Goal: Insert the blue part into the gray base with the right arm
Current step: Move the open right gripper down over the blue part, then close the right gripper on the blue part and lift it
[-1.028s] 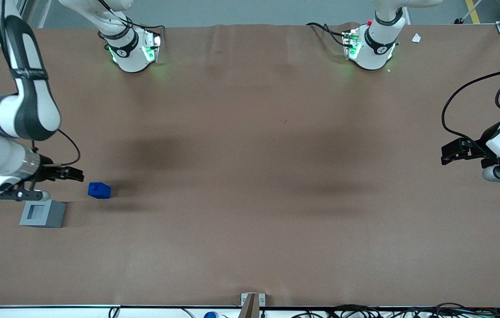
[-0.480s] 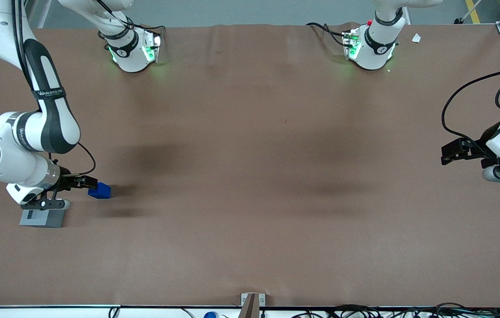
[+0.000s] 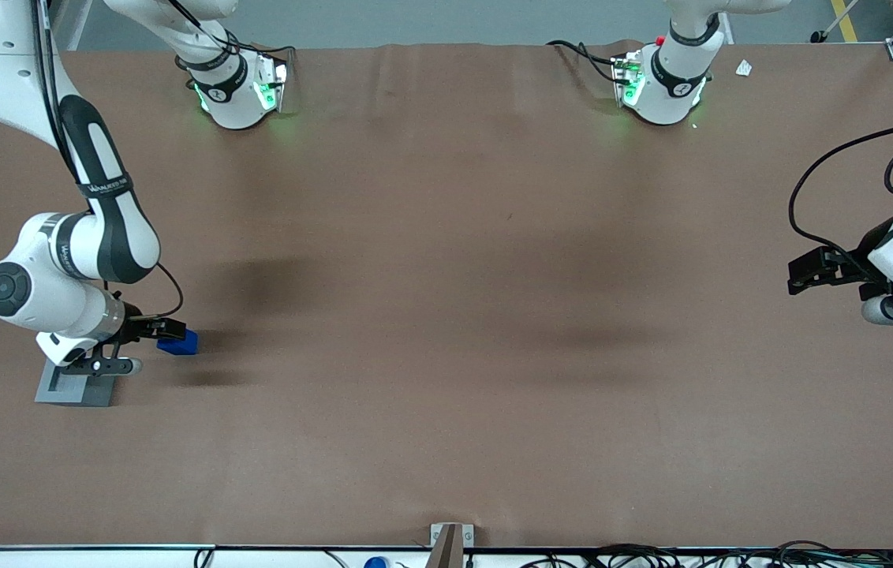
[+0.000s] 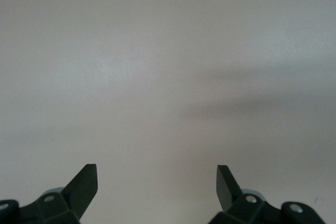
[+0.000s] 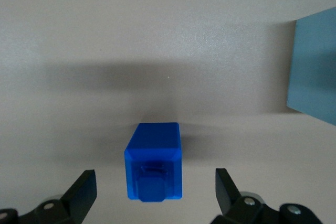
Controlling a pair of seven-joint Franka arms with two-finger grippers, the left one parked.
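The blue part [image 3: 181, 342] lies on the brown table, stub face toward my wrist camera, as the right wrist view shows [image 5: 154, 162]. My right arm's gripper [image 3: 169, 329] hangs just above it and is open. Its two black fingers [image 5: 84, 190] stand wide apart above the blue part [image 5: 154, 162] without touching it. The gray base [image 3: 68, 390] sits beside the blue part, a little nearer the front camera, and my wrist covers part of its top. One edge of the gray base [image 5: 314, 66] shows in the right wrist view.
Two arm bases with green lights [image 3: 237, 87] [image 3: 659, 79] stand along the table edge farthest from the front camera. A metal bracket [image 3: 446, 541] and cables [image 3: 652, 552] lie at the nearest edge. A white scrap [image 3: 744, 68] lies by one base.
My right arm has swung toward the blue part and come down. The gripper, earlier short of the block, now hangs above it, and my wrist now covers part of the gray base.
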